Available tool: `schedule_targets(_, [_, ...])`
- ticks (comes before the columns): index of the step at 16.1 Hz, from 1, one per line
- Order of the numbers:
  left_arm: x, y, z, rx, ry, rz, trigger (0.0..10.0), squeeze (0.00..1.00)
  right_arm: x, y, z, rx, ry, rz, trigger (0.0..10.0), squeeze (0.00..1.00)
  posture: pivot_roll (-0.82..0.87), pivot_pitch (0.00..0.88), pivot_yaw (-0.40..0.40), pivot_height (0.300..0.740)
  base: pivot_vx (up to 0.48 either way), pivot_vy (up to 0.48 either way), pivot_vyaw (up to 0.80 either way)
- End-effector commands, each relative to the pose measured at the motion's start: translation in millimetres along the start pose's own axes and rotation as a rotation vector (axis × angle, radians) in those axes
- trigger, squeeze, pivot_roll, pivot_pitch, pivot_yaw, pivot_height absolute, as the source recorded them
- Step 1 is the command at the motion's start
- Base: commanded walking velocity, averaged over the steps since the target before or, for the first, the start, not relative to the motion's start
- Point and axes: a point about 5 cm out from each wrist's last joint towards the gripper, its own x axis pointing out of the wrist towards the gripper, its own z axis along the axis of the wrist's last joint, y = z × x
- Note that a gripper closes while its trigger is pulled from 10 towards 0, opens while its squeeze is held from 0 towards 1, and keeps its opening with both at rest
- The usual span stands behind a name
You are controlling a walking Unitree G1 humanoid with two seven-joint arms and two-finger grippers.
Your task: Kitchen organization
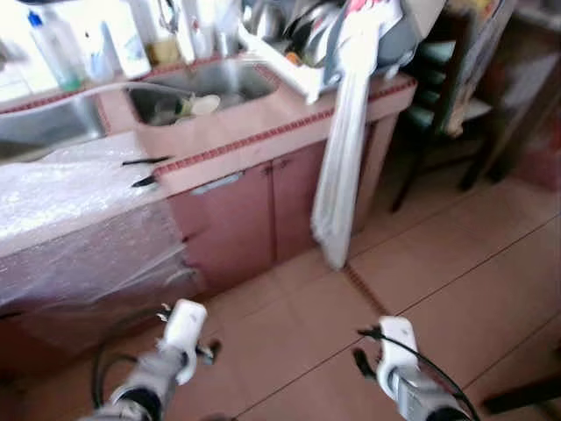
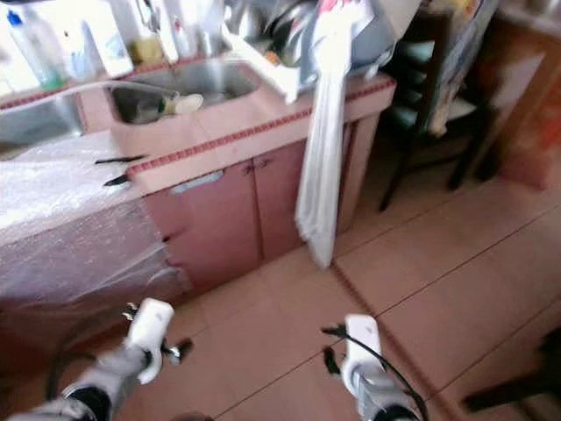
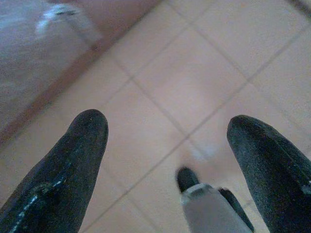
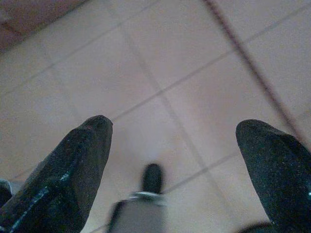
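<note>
Ahead of the robot and above both arms stands the pink tiled desk [image 1: 263, 123] with its steel double sink [image 1: 197, 88]; this is the task's thing, judged from the task sentence, since no single item is named. Its long axis runs from the robot's left toward the upper right. A pale utensil [image 1: 203, 105] lies in the nearer basin, clear and white plastic bottles [image 1: 61, 48] line the back edge, and a white dish rack [image 1: 307, 53] loaded with dark cookware sits at the right end. A long white cloth [image 1: 342, 167] hangs from that end down over the pink cabinet doors [image 1: 263, 210]. Clear bubble wrap [image 1: 70, 202] covers the left stretch of the desk, with two dark slim objects [image 1: 145, 171] at its edge, too blurred to identify.

The left pincer [image 3: 165, 145] hangs low over the tan tiled floor [image 1: 421, 289], fingers spread wide, holding nothing. The right pincer [image 4: 172, 145] hangs likewise, wide open and empty. The left arm is the nearer to the desk. A dark wooden chair [image 1: 438, 105] stands to the right, well apart. The desk front and hanging cloth lie between pincers and sink.
</note>
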Motion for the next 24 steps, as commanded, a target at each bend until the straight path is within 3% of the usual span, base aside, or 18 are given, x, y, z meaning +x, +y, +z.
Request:
schedule_targets(1, [-2.0,9.5,-3.4,0.008,0.016,0.021,10.0,0.0,0.5,6.0,-0.8,0.002,0.005,0.012,10.0,0.0,-0.04,0.063,0.024,0.74,0.0,-0.48,0.0])
schedule_targets(11, [-2.1,11.9,1.3,-0.028,-0.011,0.024,10.0,0.0,0.5,3.7,1.9,-0.003,-0.007,0.006,10.0,0.0,-0.05,0.061,0.024,0.74,0.0,-0.048,0.0])
schedule_targets(24, [-2.5,11.2,-2.5,-0.001,0.007,0.009,10.0,0.0,1.1,9.3,3.8,-0.003,-0.017,0.014,10.0,0.0,-0.04,0.067,0.032,0.74,0.316,0.0,0.0])
